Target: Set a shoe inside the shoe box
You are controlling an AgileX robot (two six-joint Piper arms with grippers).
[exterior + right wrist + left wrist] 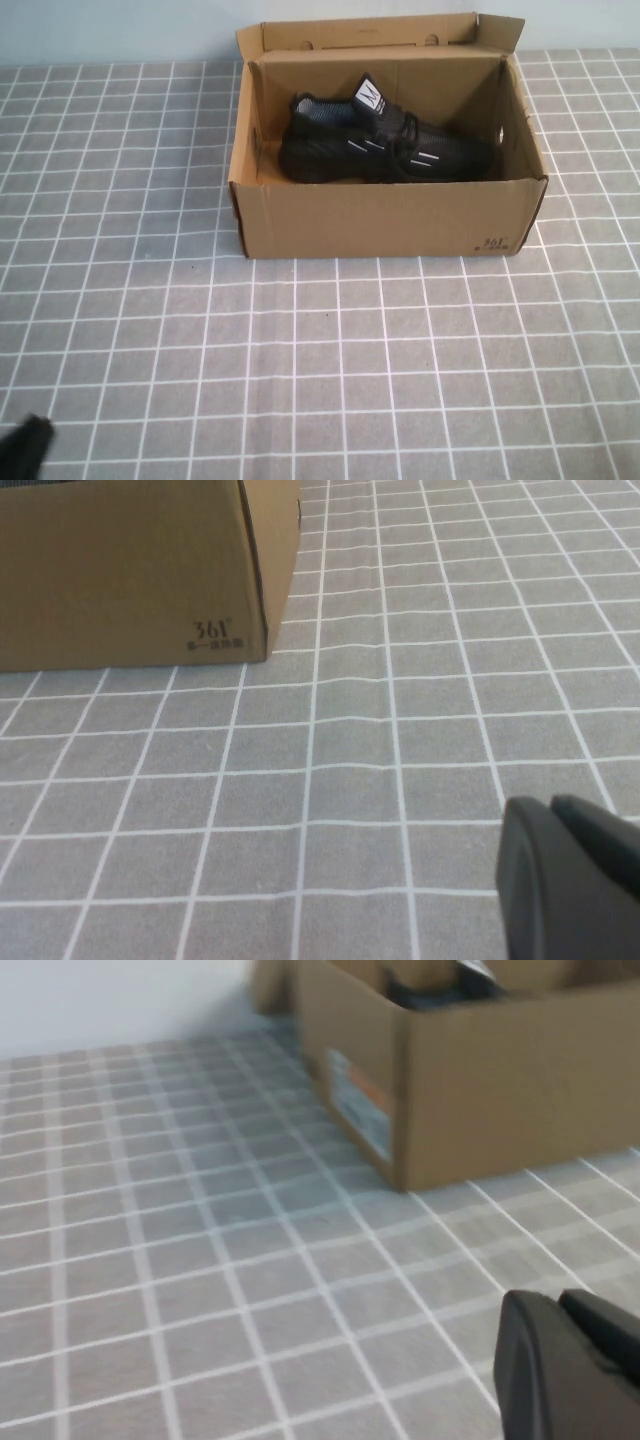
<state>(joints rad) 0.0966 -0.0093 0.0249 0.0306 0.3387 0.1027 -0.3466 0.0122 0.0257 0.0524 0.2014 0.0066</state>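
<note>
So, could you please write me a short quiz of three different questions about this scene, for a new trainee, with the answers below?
1. True or false: the shoe lies on the cloth beside the shoe box.
2. The shoe box lid is: A) closed, B) open and standing up at the far side, C) removed and lying on the table.
3. Fill in: the left gripper and the right gripper are both ____ the box, holding nothing.

Key:
1. False. The shoe is inside the box.
2. B.
3. Away from. In the high view the left gripper shows only at the near left corner, and the right gripper is out of that view.
</note>
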